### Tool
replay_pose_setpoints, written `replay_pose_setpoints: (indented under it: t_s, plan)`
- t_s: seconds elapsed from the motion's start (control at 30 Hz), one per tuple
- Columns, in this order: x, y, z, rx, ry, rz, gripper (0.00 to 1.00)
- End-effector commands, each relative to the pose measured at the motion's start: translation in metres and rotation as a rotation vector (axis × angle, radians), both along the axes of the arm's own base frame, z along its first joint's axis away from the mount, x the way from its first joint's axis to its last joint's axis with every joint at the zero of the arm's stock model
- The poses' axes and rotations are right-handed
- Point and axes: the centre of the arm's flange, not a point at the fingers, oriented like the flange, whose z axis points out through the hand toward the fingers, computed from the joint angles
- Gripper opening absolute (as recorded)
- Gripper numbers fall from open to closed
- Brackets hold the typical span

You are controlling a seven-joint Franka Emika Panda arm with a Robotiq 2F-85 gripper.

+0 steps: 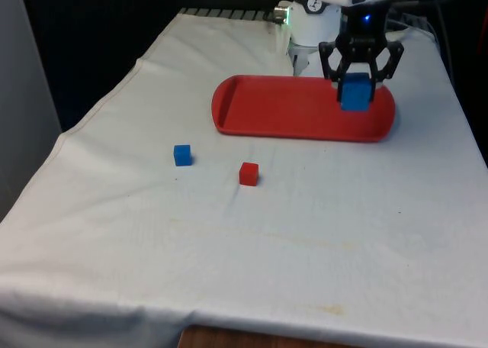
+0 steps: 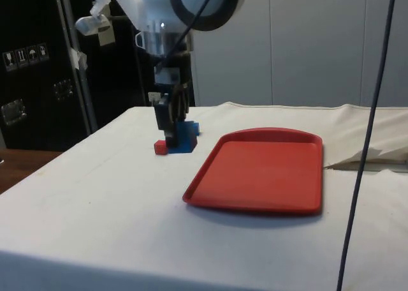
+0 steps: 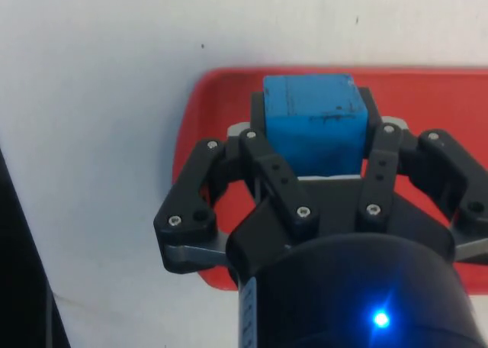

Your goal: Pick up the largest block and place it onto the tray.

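Note:
A large blue block (image 1: pixel 355 93) sits between the fingers of my black gripper (image 1: pixel 356 88), which is shut on it. In the front view it hangs over the right end of the red tray (image 1: pixel 274 107). The wrist view has the same block (image 3: pixel 314 125) in front of the tray (image 3: pixel 435 96), close to one rounded corner. From the side, the gripper (image 2: pixel 175 134) and block (image 2: pixel 185 140) hang in the air by the tray (image 2: pixel 268 170). The block does not touch the tray.
A small blue block (image 1: pixel 182 155) and a small red block (image 1: pixel 248 173) lie on the white cloth on the camera's side of the tray in the front view. The small red block (image 2: pixel 160 147) shows beside the gripper in the side view.

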Motion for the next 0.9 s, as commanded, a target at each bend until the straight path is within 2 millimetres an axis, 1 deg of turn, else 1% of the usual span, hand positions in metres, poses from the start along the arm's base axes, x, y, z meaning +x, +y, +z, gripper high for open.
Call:
replay_pose_setpoints:
  t_s: [0.0,0.1,0.13,0.17,0.23,0.27,0.43,0.47,0.5,0.53,0.7,0.73,0.83,0.87]
  plan:
    - [-0.004,0.0,0.0,-0.011,-0.008,0.001,0.0]
    - [-0.012,-0.003,0.0,-0.011,-0.002,0.006,0.0]
    - [-0.012,-0.002,0.0,-0.002,0.009,0.009,0.0]
    - [-0.018,-0.005,0.0,-0.011,0.003,0.011,0.0]
    - [-0.021,-0.007,0.0,-0.01,0.004,0.012,0.0]
    - [-0.027,-0.009,-0.001,-0.009,0.008,0.018,0.0]
    - [-0.04,-0.016,-0.003,-0.005,0.012,0.028,0.0]
    - [-0.046,-0.019,-0.004,-0.002,0.014,0.033,0.0]
    - [-0.043,-0.017,-0.004,0.003,0.023,0.03,0.0]
    - [-0.048,-0.021,-0.004,-0.002,0.015,0.034,0.0]
    - [-0.061,-0.029,-0.01,0.003,0.023,0.047,0.0]
    - [-0.066,-0.033,-0.013,0.004,0.027,0.05,0.0]
    - [-0.069,-0.035,-0.016,0.006,0.036,0.052,0.0]
    - [-0.073,-0.039,-0.019,0.005,0.028,0.056,0.0]
